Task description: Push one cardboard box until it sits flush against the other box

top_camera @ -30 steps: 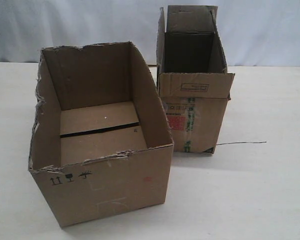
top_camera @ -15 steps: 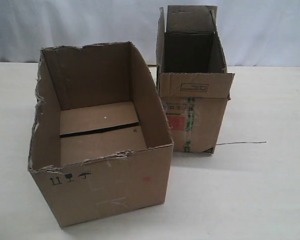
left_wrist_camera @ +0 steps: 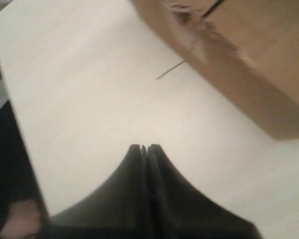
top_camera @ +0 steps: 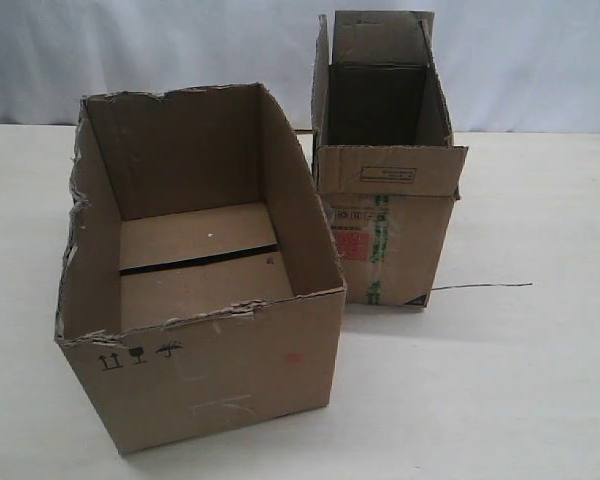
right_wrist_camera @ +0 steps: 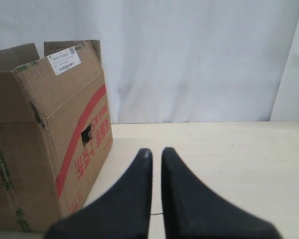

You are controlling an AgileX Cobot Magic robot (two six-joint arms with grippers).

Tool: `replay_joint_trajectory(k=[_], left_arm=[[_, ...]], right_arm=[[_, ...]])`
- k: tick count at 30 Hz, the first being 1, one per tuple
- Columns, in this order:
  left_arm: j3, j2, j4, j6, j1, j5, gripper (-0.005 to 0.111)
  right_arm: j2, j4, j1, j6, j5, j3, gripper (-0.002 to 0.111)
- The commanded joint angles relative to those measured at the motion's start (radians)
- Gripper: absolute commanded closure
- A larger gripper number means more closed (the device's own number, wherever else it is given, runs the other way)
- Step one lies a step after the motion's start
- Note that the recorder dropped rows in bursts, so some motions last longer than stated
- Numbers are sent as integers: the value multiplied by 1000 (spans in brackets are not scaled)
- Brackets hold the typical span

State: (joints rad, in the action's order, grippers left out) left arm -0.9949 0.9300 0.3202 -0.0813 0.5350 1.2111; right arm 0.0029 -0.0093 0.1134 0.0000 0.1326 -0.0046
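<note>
**Left gripper** (left_wrist_camera: pixel 143 147): the 2 black fingers (left_wrist_camera: pixel 132 169) are pressed together at the tips and hold nothing. They hang over the pale table (left_wrist_camera: pixel 89 89). Beyond the tips lies a brown cardboard surface (left_wrist_camera: pixel 249 50); you cannot tell which box it belongs to.

**Right gripper** (right_wrist_camera: pixel 156 152): the 2 fingers (right_wrist_camera: pixel 134 184) stand nearly together, with a narrow slit between them and nothing in it. They are clear of the other box (right_wrist_camera: pixel 65 129), which stands beside them. Its side wall shows a red stripe and a white barcode label.

**Exterior view:**
- The cardboard box (top_camera: pixel 210 370) fills the lower left of the frame. It is open-topped with a ragged rim, and has 3 black symbols at the left of its front wall and a faint red dot at the right.
- The other box (top_camera: pixel 385 235) stands at upper centre, flaps up, with a red label and green tape on its front.
- The 2 boxes sit at an angle to each other. The cardboard box's right wall overlaps the other box's lower left corner in the picture, so you cannot tell if they touch.
- A thin wire (top_camera: pixel 480 286) lies on the table, right of the other box.
</note>
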Motion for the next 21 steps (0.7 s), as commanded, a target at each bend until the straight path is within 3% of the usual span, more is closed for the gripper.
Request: replay_joint_trajectory(k=[1, 7, 12, 21], left_arm=[[34, -52, -168, -71, 118, 10, 107], [58, -50, -352, -148, 266, 8, 107], [56, 1, -364, -149, 357, -29, 107], [-24, 295, -334, -192, 372, -17, 107]], right_arm=[[-3, 2, 5, 0, 0, 5, 103], [-3, 2, 5, 0, 0, 5, 103], [-3, 2, 5, 0, 0, 5, 103], [-3, 2, 5, 0, 0, 5, 103]])
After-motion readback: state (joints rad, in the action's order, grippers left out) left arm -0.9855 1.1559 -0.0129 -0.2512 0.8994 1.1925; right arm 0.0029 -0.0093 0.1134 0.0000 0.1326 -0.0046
